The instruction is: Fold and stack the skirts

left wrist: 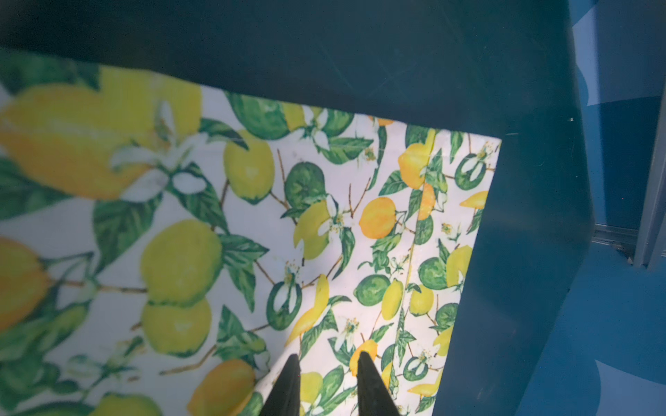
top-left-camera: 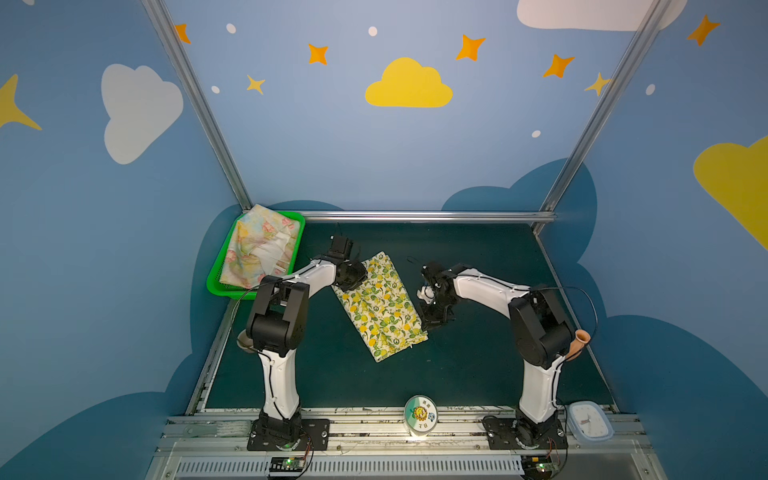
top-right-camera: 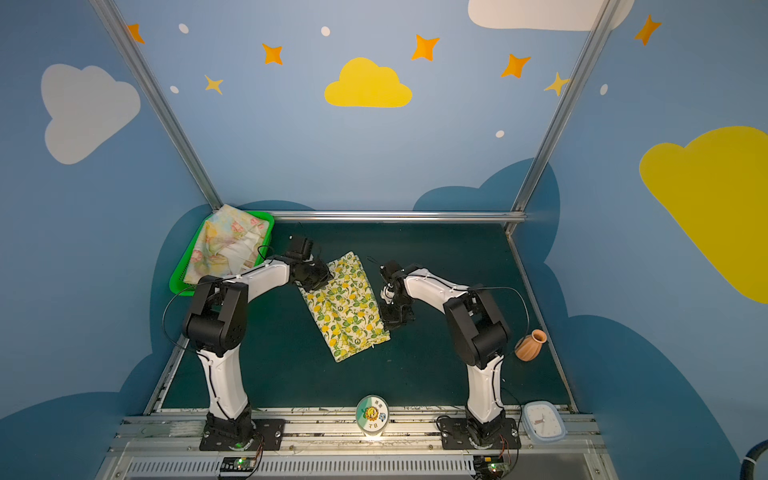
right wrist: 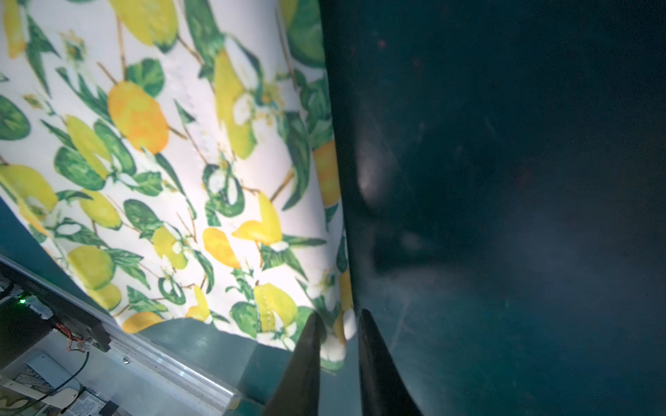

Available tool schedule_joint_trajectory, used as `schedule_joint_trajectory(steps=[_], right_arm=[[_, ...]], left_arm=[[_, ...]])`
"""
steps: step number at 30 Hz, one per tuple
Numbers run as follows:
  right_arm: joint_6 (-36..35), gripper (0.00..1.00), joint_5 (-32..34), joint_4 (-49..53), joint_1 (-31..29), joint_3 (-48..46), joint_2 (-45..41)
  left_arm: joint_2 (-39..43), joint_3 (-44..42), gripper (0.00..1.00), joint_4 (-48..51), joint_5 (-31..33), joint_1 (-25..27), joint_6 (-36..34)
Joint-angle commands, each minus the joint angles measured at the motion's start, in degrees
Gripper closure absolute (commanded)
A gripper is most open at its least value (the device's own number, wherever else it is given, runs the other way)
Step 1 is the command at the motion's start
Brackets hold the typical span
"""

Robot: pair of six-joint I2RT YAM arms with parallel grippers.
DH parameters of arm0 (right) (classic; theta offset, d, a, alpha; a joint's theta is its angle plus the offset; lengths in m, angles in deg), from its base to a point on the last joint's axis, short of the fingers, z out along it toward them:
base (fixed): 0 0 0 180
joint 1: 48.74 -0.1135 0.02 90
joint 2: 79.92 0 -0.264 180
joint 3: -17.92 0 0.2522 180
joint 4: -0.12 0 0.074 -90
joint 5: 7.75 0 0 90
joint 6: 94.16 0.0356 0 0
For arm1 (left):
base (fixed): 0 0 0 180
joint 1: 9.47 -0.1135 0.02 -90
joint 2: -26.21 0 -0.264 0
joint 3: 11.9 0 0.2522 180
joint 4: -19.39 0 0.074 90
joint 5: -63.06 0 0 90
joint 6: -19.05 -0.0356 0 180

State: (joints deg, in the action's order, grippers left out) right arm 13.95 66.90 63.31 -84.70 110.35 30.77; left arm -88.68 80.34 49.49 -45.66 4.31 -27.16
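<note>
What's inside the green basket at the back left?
The green basket holds the pale floral skirt, crumpled and spilling over its far rim. Anything beneath the cloth is covered.

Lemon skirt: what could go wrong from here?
1. Lemon skirt: its edge sits between the parted jaws of the right gripper; pulling away could drag it and spoil the fold.
2. Left gripper hangs low over the cloth, jaws parted; it may snag a layer.
3. Floral skirt lies crumpled over the rim of the basket; lifting it may catch there.
</note>
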Motion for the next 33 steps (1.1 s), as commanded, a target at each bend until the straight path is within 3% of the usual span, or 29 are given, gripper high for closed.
schedule_joint_trajectory(steps=[1, 5, 9, 17, 33], right_arm=[[0.7, 0.79, 4.0, 4.1, -1.8, 1.8, -5.3], [1.8, 0.83, 6.0, 5.1, -5.1, 3.5, -7.8], [3.5, 1.0, 2.7, 3.3, -7.0, 4.7, -7.0], [5.0, 1.0, 0.8, -1.2, -7.5, 4.4, -1.5], [6.6, 1.0, 1.6, -3.9, -3.6, 3.3, 7.4]], left_arm=[[-0.1, 2.1, 0.71, 1.3, 0.1, 0.0, -1.7], [-0.8, 4.7, 0.74, 3.9, 0.8, 0.0, -4.2], [-2.1, 6.4, 0.81, 4.6, 1.5, -0.2, -5.4], [-5.4, 7.7, 0.96, 3.8, 2.0, -0.3, -4.2], [-8.9, 4.2, 0.96, 3.1, 1.7, -0.2, -2.3]])
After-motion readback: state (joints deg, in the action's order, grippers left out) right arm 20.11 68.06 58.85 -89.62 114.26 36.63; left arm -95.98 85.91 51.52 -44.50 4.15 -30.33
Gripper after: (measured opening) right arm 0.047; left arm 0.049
